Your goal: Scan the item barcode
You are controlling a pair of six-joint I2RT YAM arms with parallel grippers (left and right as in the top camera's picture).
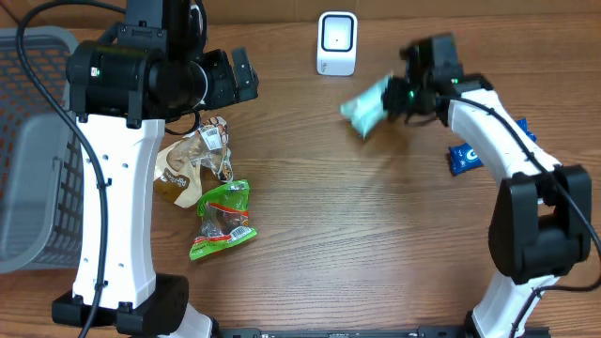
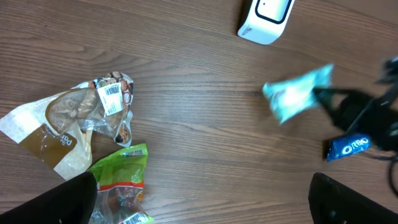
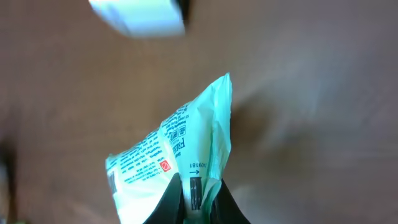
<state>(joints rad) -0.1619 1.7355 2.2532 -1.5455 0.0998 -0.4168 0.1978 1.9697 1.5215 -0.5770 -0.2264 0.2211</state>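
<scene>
Overhead: right gripper (image 1: pixel 399 97) pinches edge of packet (image 1: pixel 366 106) near scanner (image 1: pixel 337 43).

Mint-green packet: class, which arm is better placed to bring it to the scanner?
Right, likely: the right end effector is shut on the mint-green packet near the white scanner; the left end effector hangs open, farther away.

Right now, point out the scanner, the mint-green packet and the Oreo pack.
scanner (image 1: pixel 337 42), overhead view, middle of its face.
mint-green packet (image 3: pixel 163 163), right wrist view, printed side.
Oreo pack (image 2: pixel 349 147), left wrist view, on the logo.
</scene>
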